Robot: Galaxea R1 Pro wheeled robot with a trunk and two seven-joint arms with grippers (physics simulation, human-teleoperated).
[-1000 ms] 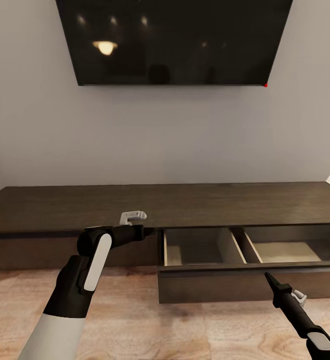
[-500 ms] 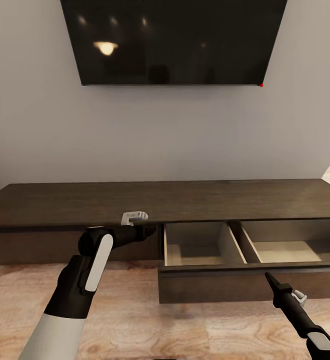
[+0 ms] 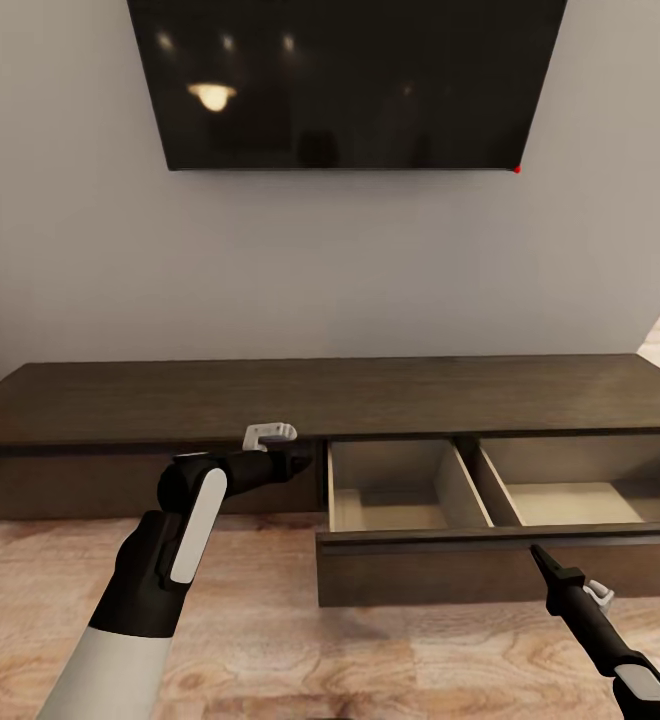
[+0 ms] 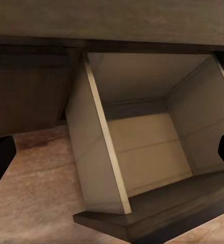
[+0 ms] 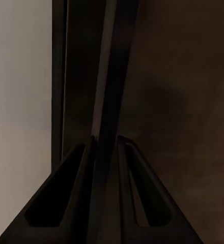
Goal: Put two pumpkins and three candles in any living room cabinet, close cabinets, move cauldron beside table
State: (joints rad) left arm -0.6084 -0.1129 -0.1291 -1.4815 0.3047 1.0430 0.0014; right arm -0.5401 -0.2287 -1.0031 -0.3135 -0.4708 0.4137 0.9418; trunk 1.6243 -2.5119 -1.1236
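The long dark brown cabinet [image 3: 330, 400] stands against the wall. Its right drawer [image 3: 420, 575] is pulled out, with two bare beige compartments split by a divider [image 3: 465, 485]. My right gripper [image 3: 536, 552] is at the top edge of the drawer front; in the right wrist view its fingers [image 5: 86, 193] are pinched on that thin dark edge. My left gripper [image 3: 305, 462] hovers in front of the cabinet beside the drawer's left end. It is open and holds nothing, and it looks into the left compartment [image 4: 152, 147]. Pumpkins, candles and cauldron are out of view.
A large black TV [image 3: 350, 80] hangs on the grey wall above the cabinet. Light wooden floor [image 3: 300, 650] runs in front. The left cabinet front [image 3: 80, 490] is shut. The open drawer juts out over the floor.
The view has drawn back a little from the cabinet. The drawer stands farther out from the cabinet than before, with the right gripper still on its front. The left arm holds its pose.
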